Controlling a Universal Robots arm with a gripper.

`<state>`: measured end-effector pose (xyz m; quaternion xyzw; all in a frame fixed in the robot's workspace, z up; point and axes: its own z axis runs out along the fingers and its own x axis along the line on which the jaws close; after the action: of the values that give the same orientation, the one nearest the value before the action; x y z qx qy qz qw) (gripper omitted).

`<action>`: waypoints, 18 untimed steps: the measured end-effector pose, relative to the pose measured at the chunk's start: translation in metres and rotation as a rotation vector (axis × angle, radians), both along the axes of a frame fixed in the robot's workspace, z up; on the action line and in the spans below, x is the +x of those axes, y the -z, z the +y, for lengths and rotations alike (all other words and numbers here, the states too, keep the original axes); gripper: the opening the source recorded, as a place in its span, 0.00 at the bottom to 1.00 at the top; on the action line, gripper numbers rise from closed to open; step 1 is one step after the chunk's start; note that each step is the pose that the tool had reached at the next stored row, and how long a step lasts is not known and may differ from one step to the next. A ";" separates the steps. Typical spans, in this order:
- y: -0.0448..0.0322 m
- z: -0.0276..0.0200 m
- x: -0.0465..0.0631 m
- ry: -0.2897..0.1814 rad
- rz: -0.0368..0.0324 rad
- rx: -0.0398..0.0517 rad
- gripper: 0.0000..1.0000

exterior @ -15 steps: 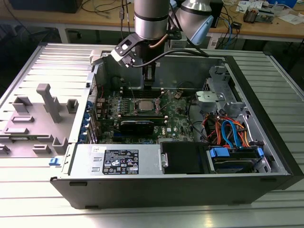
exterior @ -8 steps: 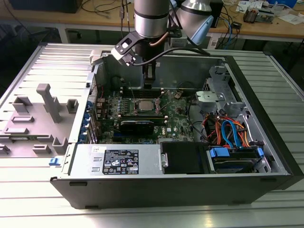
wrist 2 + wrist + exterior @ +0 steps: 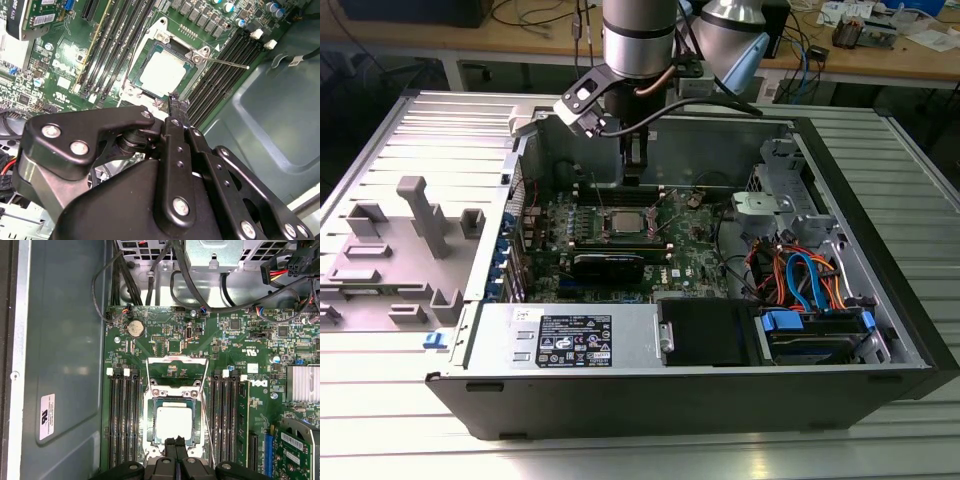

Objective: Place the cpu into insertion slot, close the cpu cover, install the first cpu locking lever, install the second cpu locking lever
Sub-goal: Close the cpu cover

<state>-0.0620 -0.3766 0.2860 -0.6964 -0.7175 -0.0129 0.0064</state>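
Observation:
The cpu, a small silver-grey square, lies flat in the insertion slot on the green motherboard; the second wrist view shows the cpu seated there too. The cpu cover, a thin metal frame, stands swung open off the socket's hinge side. A thin locking lever runs beside the socket, and in the second wrist view this lever juts out from a socket corner. My gripper hangs just above the socket's edge, fingers together and holding nothing. It also shows as the gripper and the gripper.
Memory slots flank the socket on both sides. A black expansion card sits in front of it in the exterior view. Cables and a drive cage fill the case's right side. The case wall rises close by.

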 end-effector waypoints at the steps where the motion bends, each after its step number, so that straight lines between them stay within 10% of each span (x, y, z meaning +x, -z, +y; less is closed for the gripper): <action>1: 0.0000 0.0000 0.000 0.000 0.0000 -0.0001 0.11; 18: 0.0000 0.0000 0.017 0.000 0.0000 0.0000 0.11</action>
<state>-0.0452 -0.3766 0.2860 -0.6964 -0.7175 -0.0129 0.0064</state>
